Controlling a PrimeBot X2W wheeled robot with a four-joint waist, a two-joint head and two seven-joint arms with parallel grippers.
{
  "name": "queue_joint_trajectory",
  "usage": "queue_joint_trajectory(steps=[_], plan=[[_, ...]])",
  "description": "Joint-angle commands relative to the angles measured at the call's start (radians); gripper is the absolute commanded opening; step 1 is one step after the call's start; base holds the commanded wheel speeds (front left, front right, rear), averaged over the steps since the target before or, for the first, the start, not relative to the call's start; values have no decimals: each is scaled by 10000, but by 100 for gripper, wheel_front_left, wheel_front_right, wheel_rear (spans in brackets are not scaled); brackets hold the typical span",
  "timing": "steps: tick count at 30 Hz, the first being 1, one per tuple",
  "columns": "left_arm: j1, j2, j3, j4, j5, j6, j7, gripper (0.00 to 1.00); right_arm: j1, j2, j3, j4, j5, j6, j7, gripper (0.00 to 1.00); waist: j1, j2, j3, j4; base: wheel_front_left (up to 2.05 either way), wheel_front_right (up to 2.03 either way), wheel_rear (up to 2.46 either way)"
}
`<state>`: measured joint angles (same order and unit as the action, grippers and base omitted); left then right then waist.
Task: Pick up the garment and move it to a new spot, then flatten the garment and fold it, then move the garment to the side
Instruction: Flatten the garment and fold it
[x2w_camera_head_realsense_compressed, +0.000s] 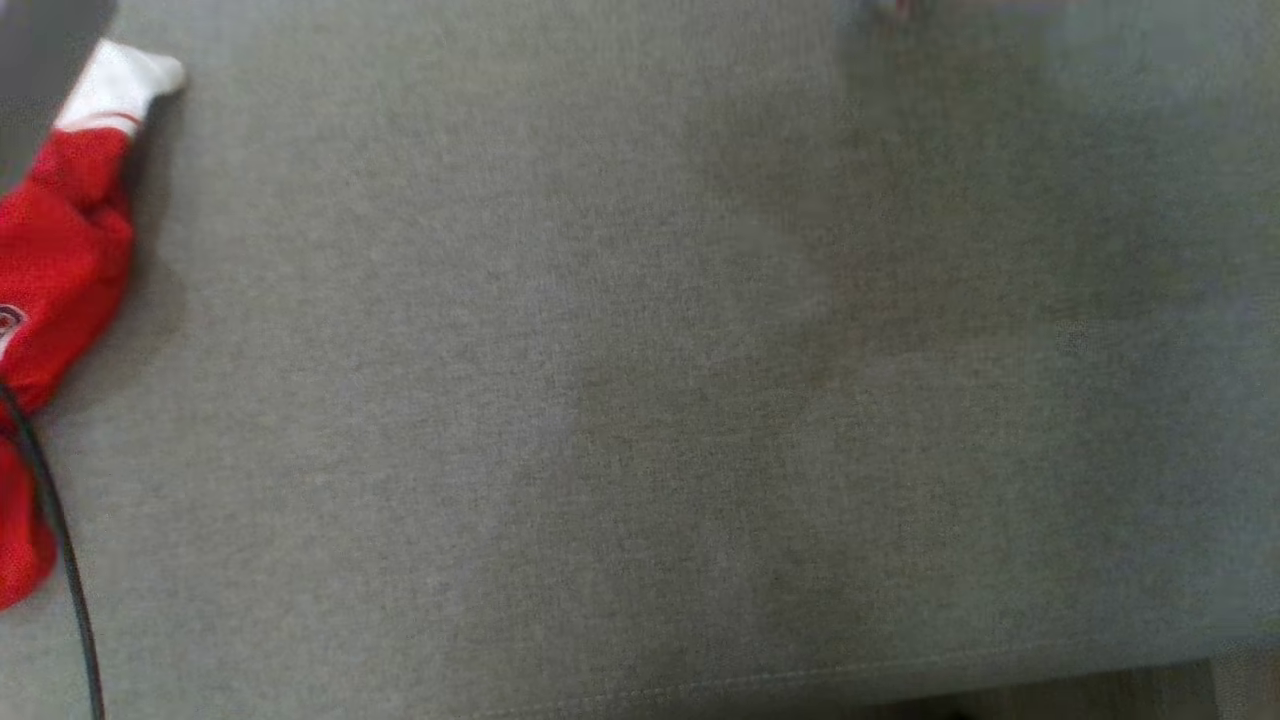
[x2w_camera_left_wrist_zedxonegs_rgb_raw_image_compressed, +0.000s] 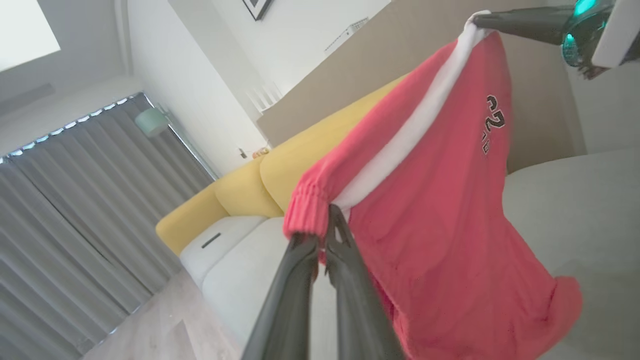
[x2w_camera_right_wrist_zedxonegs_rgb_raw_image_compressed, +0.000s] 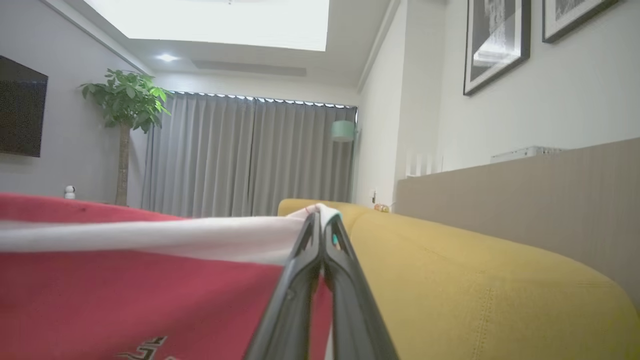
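My left pincer (x2w_camera_left_wrist_zedxonegs_rgb_raw_image_compressed: 322, 232) has its two dark fingers pressed together, pinching the garment (x2w_camera_left_wrist_zedxonegs_rgb_raw_image_compressed: 440, 210) where a ribbed red edge meets a white band (x2w_camera_left_wrist_zedxonegs_rgb_raw_image_compressed: 400, 145). No gap shows between the fingers beyond the cloth itself.

My right pincer (x2w_camera_right_wrist_zedxonegs_rgb_raw_image_compressed: 320, 220) is closed just as tight on the far end of that same band, with a small bunch of white cloth sticking out past its tips. The left wrist view shows it reaching in from the top right corner, its tips on the end of the band.

The garment is up in the air, stretched between the two pincers along the white band. The red body hangs loose below, and a black-and-white printed number (x2w_camera_left_wrist_zedxonegs_rgb_raw_image_compressed: 495, 122) sits near the right pincer's end. Under the hanging cloth is the pale grey seat cushion (x2w_camera_left_wrist_zedxonegs_rgb_raw_image_compressed: 575, 220), and behind it is the yellow sofa back (x2w_camera_right_wrist_zedxonegs_rgb_raw_image_compressed: 475, 280).

In the blurred head view, part of the red cloth with a white cuff (x2w_camera_head_realsense_compressed: 115, 85) shows at the left edge over the grey seat. I cannot tell whether it touches the fabric. A dark cable (x2w_camera_head_realsense_compressed: 60, 560) runs down the lower left corner.

Farther out are grey curtains (x2w_camera_right_wrist_zedxonegs_rgb_raw_image_compressed: 240, 155), a leafy plant (x2w_camera_right_wrist_zedxonegs_rgb_raw_image_compressed: 125, 100), a pale green lamp (x2w_camera_right_wrist_zedxonegs_rgb_raw_image_compressed: 342, 130) and framed pictures (x2w_camera_right_wrist_zedxonegs_rgb_raw_image_compressed: 495, 45) on the wall.
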<state>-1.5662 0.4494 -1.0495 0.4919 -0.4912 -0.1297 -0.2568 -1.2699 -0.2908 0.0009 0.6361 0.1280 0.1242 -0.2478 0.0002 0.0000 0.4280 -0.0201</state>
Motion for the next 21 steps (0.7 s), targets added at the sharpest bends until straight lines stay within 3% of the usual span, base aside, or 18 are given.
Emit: queue_joint_trajectory(steps=[1,7,13,18,21], plan=[[-568,151,637,-200,342,152,-38,0,-260,-26,120,-290,-54,65,-70,0,-2,0,485,-122,0,0,0],[408,-70,1367,-1049,1927,552,-46,0,556,-283,-67,-1227,193,65,-133,0,-2,0,569,-176,0,0,0],[3904,44,1093,-2316,2788,1028,-47,0,4412,-37,-552,-2431,397,65,-108,0,-2,0,-311,-146,0,0,0],[6922,-476,691,-2930,2968,1440,-48,0,8022,511,-1509,-3770,270,65,675,0,-2,0,-1234,-54,0,0,0],[7950,-632,432,-2984,3104,1506,-48,0,9245,854,-1799,-4404,275,65,974,0,-2,0,-1570,-141,0,0,0]])
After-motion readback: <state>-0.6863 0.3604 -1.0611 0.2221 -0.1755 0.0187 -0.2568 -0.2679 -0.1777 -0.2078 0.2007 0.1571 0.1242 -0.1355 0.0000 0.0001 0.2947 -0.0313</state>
